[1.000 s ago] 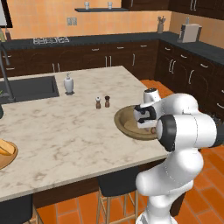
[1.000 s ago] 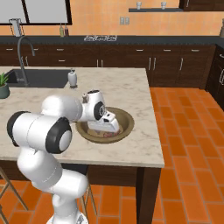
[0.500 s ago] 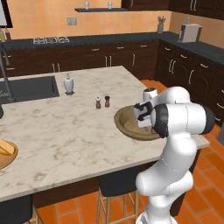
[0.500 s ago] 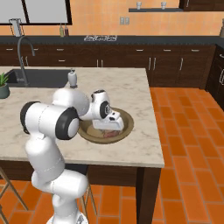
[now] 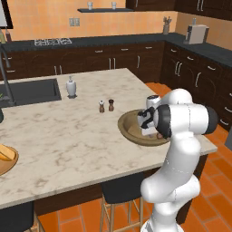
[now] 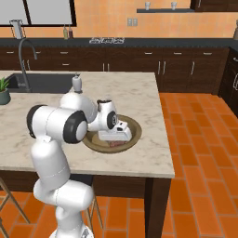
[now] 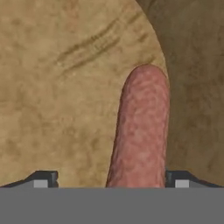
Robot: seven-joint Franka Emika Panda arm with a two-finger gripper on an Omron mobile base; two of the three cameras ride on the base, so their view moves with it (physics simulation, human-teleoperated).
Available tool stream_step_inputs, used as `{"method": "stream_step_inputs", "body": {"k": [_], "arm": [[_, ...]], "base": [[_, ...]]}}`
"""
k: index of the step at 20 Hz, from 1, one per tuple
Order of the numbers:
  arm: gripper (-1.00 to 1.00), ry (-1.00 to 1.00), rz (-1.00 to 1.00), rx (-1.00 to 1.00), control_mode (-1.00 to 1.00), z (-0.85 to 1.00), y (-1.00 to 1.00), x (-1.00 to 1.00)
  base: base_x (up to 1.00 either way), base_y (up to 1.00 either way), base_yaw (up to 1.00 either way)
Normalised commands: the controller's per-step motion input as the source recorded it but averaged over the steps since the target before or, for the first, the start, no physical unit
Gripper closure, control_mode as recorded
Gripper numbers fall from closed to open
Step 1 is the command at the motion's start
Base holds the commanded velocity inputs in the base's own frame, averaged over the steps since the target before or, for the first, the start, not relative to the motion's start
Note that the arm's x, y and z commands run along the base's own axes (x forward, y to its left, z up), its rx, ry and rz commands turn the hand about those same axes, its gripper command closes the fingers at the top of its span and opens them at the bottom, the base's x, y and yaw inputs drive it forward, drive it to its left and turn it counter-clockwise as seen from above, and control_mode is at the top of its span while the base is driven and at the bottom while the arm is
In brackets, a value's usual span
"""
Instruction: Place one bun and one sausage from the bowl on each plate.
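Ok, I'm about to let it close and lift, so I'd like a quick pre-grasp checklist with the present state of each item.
1. Gripper down inside the bowl: ok.
2. Sausage between the fingertips: ok, though it lies nearer one tip than the other.
3. Jaws open wide enough to take it: ok.
4. Sausage lying flat on the bowl floor, nothing stacked on it: ok.
5. Destination plate reachable: cannot tell.
6. Salt and pepper shakers clear of the arm: ok.
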Motion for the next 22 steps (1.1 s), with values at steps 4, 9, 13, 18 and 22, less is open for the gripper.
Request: {"method": "stream_step_inputs", "body": {"k": [4, 9, 13, 18, 22], "arm": [[1.0, 0.0, 0.05, 0.0, -1.0, -0.15, 0.0, 0.0], [1.0, -0.04, 0.01, 0.0, -1.0, 0.1, 0.02, -0.01], [1.0, -0.11, 0.0, 0.06, -1.0, 0.89, 0.24, -0.12], [1.0, -0.3, 0.0, 0.19, -1.0, 1.0, 0.07, -0.69], [1.0, -0.4, 0.0, 0.09, -1.0, 1.0, 0.16, -0.99]], "base": [[0.0, 0.0, 0.0], [0.0, 0.0, 0.0], [0.0, 0.0, 0.0], [0.0, 0.0, 0.0], [0.0, 0.0, 0.0]]}}
